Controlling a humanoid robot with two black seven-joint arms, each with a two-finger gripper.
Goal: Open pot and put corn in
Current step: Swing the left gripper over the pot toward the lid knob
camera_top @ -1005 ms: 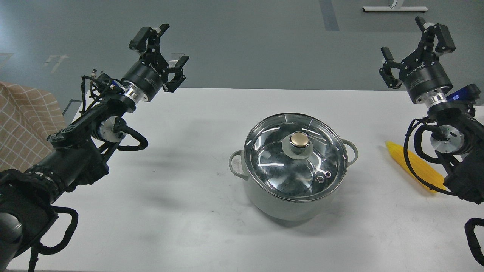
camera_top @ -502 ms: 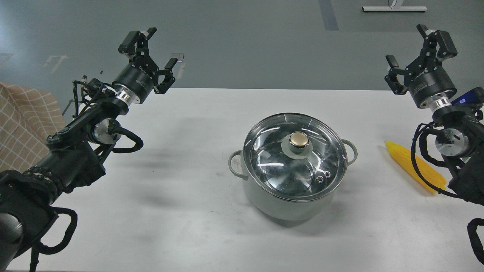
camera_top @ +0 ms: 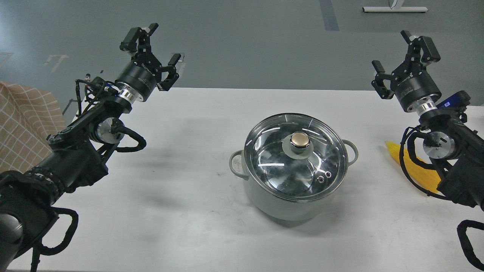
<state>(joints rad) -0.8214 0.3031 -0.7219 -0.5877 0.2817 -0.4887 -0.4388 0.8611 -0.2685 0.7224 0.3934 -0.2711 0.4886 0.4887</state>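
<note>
Partly hidden corn, cropped arms and cloth

Most of the corn [camera_top: 395,153] shows; the right arm [camera_top: 450,151] and its black cable cover only parts of it, so its full outline cannot be seen. The pot [camera_top: 281,202] interior is seen only through the reflective glass lid [camera_top: 272,166] (glare blurs it), and it seems empty. Both arms run off the frame edges, and the checked cloth [camera_top: 22,124] is cut off at the left edge.
</note>
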